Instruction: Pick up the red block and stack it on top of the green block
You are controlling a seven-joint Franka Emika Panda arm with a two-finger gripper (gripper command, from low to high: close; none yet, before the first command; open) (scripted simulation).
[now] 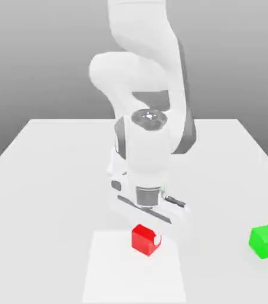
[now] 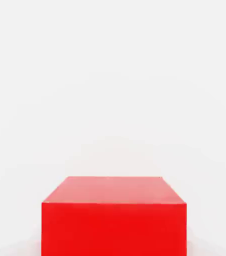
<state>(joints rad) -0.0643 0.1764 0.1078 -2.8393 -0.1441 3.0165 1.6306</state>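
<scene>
Table: A pale tabletop (image 1: pixel 41 208) spreads beneath the robot, seen in the exterior view against a grey backdrop.
Light patch: A brighter four-sided area (image 1: pixel 130 282) lies on the tabletop toward the near edge of the exterior view, its far part beneath the red block.
Red block: The bright red cube (image 1: pixel 143 240) sits right of the patch's middle, below the hand, turned at an angle to the exterior camera. The hand view adds a close look, with one flat, saturated side and a paler top face meeting at a straight edge.
Gripper: The hand of the Panda (image 1: pixel 147 237) points down over the red block, its jaws narrowed and holding the cube between them. In the exterior view, a pale fingertip (image 1: pixel 158 238) lies against the block's side toward that view's right.
Arm: The white Panda arm (image 1: pixel 148 142), with dark grey joint panels, descends from the top of the exterior view to the hand.
Green block: The bright green cube (image 1: pixel 265 241) rests on the tabletop at the exterior view's right, well apart from the red block and the gripper, its top bare.
</scene>
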